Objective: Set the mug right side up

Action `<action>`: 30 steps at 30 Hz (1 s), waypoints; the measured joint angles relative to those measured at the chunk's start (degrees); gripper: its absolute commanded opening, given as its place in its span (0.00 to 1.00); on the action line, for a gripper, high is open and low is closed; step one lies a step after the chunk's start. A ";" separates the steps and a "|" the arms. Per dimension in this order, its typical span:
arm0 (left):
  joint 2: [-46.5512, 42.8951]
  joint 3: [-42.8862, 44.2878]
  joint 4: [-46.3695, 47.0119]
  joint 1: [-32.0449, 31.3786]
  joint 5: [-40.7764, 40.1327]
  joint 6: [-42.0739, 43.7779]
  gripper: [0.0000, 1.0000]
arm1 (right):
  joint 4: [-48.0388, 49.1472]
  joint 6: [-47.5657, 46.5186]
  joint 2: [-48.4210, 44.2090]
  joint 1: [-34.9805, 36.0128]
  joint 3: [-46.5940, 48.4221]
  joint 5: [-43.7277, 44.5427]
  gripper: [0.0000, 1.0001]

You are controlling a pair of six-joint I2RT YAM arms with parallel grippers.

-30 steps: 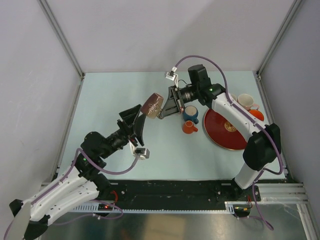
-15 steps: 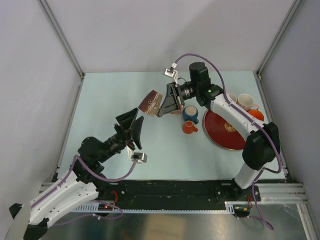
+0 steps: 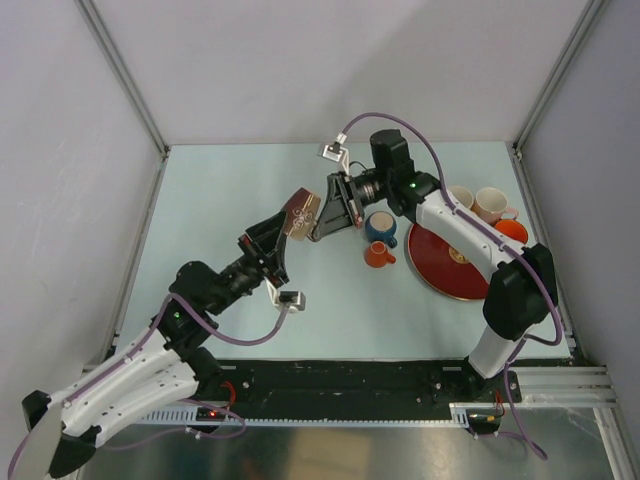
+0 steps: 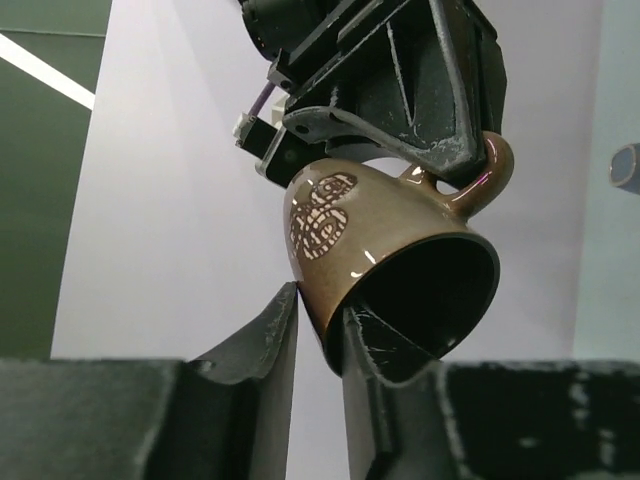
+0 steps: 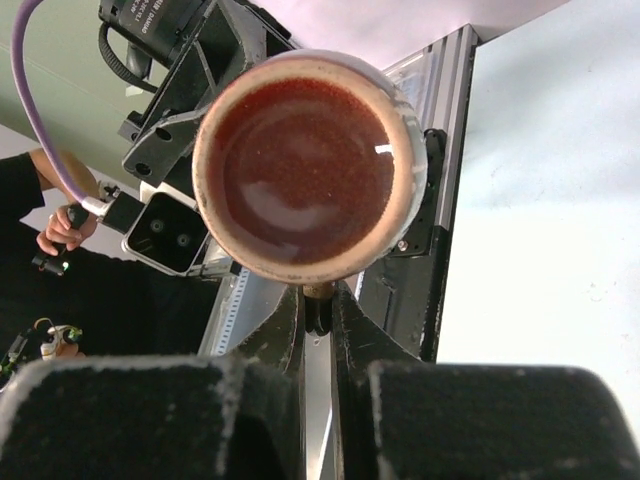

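I see the pale surface point(image 3: 220, 190) with a red plate point(image 3: 436, 262) at its right. The right arm point(image 3: 460, 220) reaches to the middle, its jaws closed tight on the handle of the brown mug point(image 3: 303, 212), which hangs in the air, tilted, mouth angled down toward the left arm point(image 3: 205, 285). The left jaws stand narrowly apart, straddling the mug's rim; I cannot tell whether they pinch it. A blue cup point(image 3: 381, 226) and an orange cup point(image 3: 377, 255) sit just beside the plate.
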 measured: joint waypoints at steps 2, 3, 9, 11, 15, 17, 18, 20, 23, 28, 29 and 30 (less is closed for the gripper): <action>0.20 0.17 0.11 -0.02 -0.09 -0.09 0.11 | -0.52 -0.90 0.00 0.22 0.00 0.35 0.00; 0.35 0.17 0.39 -0.07 -0.11 -0.09 0.06 | -0.90 -1.55 0.00 0.28 0.00 0.72 0.05; 1.18 0.20 0.66 -0.68 -2.67 -2.38 0.00 | -5.75 -6.25 -0.17 1.42 -0.02 4.94 0.59; 1.55 0.22 0.00 -0.90 -5.55 -5.01 0.00 | -6.84 -8.41 -0.66 1.73 -0.13 7.32 0.64; 1.86 2.67 -7.69 -1.09 -14.27 -15.32 0.00 | -11.17 -15.93 -3.56 0.74 -0.15 13.90 0.67; 2.21 6.08 -14.36 -1.09 -17.35 -21.64 0.00 | -14.03 -20.79 -5.75 -0.22 -0.15 18.12 0.67; 2.51 8.57 -18.80 -1.09 -18.58 -25.51 0.00 | -15.78 -23.91 -7.13 -0.72 -0.15 20.81 0.68; 3.65 13.51 -27.28 -1.09 -20.22 -33.33 0.00 | -18.40 -30.62 -10.19 -1.51 -0.57 26.77 0.68; 6.51 18.32 -38.56 -1.05 -20.15 -43.19 0.00 | -19.47 -40.11 -16.09 -1.44 -4.94 35.39 0.66; 17.20 21.18 -56.72 0.79 -13.16 -58.27 0.00 | -19.78 -51.98 -25.97 3.50 -15.41 45.35 0.61; 20.00 21.18 -59.43 1.40 -11.21 -60.85 0.00 | -19.82 -53.75 -27.47 4.83 -17.31 46.60 0.60; 22.23 21.18 -61.86 2.12 -9.44 -63.12 0.00 | -19.96 -55.52 -28.79 6.27 -19.08 47.58 0.60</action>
